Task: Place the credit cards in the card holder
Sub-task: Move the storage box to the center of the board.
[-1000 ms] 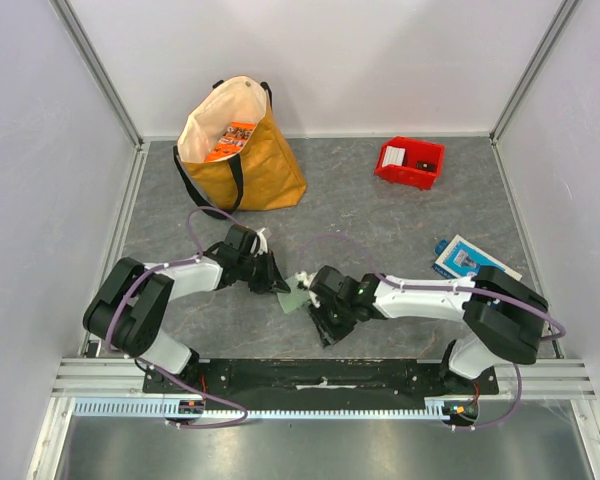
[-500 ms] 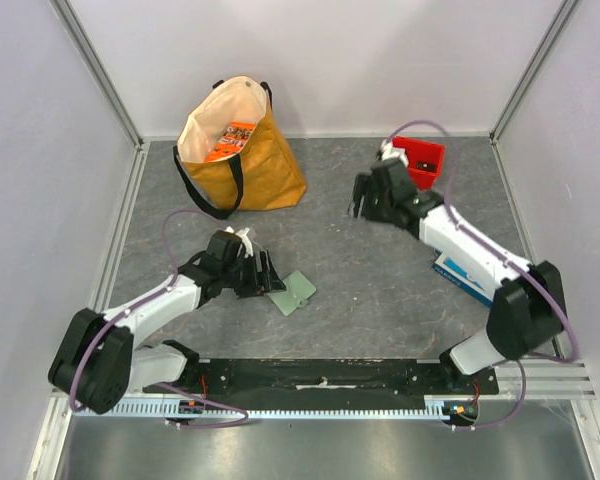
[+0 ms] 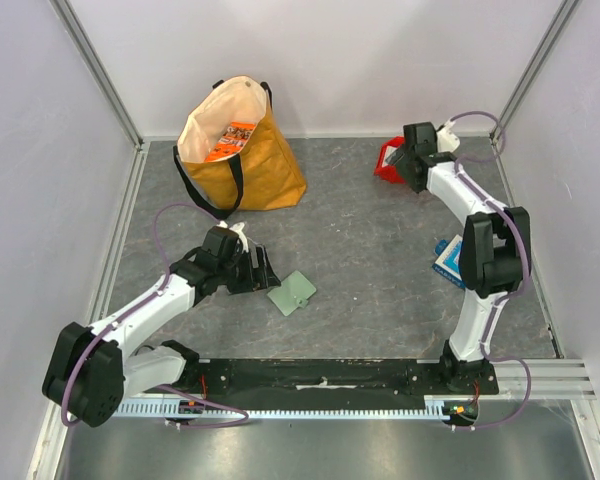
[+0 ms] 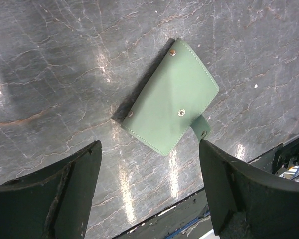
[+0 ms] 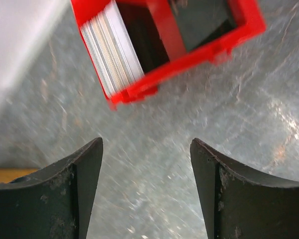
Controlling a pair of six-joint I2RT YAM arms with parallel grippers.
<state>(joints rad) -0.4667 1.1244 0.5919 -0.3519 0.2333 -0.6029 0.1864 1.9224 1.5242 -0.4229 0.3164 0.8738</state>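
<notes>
L gripper [image 4: 149,148] jaws released, empty; card holder [image 4: 170,97] lies closed on table [image 3: 370,250], at its 4 o'clock. R gripper [image 5: 146,144] jaws apart, empty, over red bin [image 5: 189,57] at table's 1 o'clock; credit cards [image 5: 113,50] stacked inside.

Overhead plus close wrist views; common card holder [image 3: 291,293]

The counter [image 3: 380,260] is dark grey, marbled with pale veins. The card holder [image 4: 170,97] is pale green with small silver snaps. The bin [image 5: 199,55] is bright red, and the credit cards [image 5: 112,50] in it are white with fine grey edge lines. The bag [image 3: 265,170] is mustard with black handles and a cream lining. The box [image 3: 447,262] is blue and white. The fingers [image 4: 65,194] are black.
</notes>
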